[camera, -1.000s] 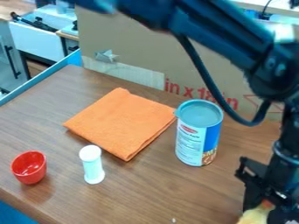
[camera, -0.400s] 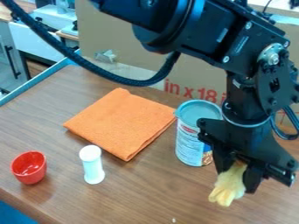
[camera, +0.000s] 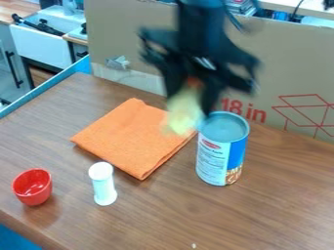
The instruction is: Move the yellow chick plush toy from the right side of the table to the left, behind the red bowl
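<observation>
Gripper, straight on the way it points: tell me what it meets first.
Probably the orange cloth, below the gripper and the pale yellow thing it holds; depth is unclear, so perhaps the can.

Black arm (camera: 201, 30) at the top edge, hand (camera: 189, 103) pointing downward.

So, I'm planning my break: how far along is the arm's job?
Done: the pickup, it seems; the gripper has the pale yellow item off the table. In hand: holding it up near the orange cloth and the can. Left: probably setting it down and letting go; I can't tell where.
</observation>
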Available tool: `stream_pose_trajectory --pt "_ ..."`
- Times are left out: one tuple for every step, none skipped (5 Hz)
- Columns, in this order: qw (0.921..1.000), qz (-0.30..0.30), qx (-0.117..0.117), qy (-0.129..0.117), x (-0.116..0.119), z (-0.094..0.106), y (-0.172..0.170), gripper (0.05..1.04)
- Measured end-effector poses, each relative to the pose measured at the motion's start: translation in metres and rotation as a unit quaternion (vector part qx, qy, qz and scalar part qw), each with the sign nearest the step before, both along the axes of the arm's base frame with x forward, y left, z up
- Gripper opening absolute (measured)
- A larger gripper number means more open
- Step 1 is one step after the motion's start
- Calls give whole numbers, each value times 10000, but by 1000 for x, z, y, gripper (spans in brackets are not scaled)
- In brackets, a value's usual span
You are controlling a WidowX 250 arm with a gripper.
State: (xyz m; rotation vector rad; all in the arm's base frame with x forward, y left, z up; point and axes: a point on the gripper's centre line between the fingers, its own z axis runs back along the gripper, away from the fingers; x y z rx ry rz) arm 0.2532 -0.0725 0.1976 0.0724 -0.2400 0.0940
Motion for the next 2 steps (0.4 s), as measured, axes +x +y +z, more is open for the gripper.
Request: stream_pose_trajectory --pt "9975 670 -213 -25 -14 8 50 441" --pt "9929 1156 -288 18 -28 -2 98 441"
